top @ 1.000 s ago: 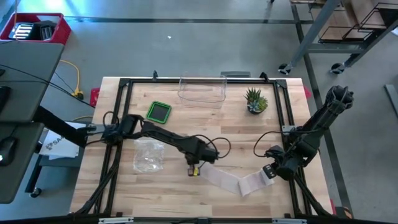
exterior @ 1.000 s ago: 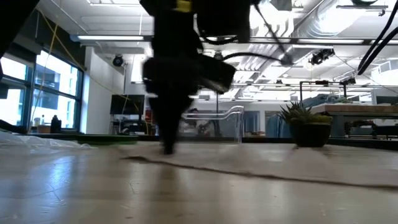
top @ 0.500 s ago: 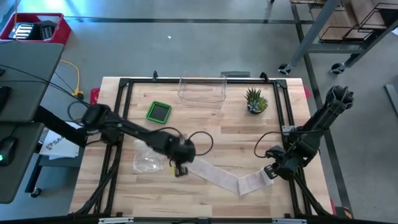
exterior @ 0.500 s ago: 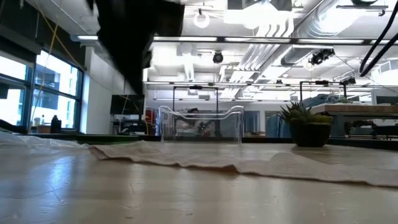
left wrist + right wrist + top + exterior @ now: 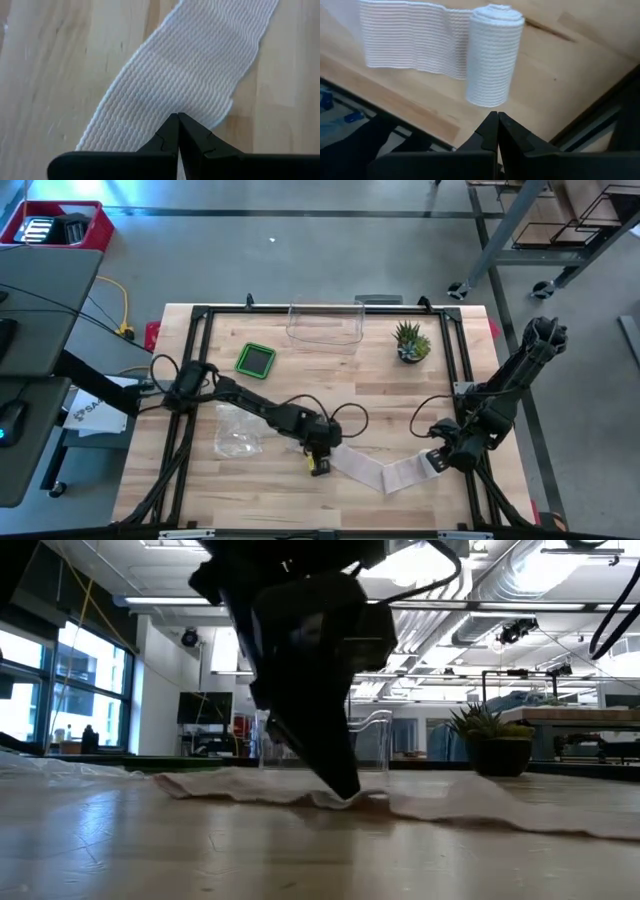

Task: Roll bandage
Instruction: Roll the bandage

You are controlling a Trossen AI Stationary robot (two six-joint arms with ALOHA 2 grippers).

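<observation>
White bandage [image 5: 375, 471] unrolled across wooden table [image 5: 270, 480], rolled end beside right gripper [image 5: 436, 461], fingers together, left gripper [image 5: 318, 465] fingers together, tips pressing loose end of bandage.

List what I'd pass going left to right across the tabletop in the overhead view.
Clear plastic bag → green box → left claw, shut on the loose end of the bandage → potted plant → right claw, shut, beside the rolled end.
</observation>
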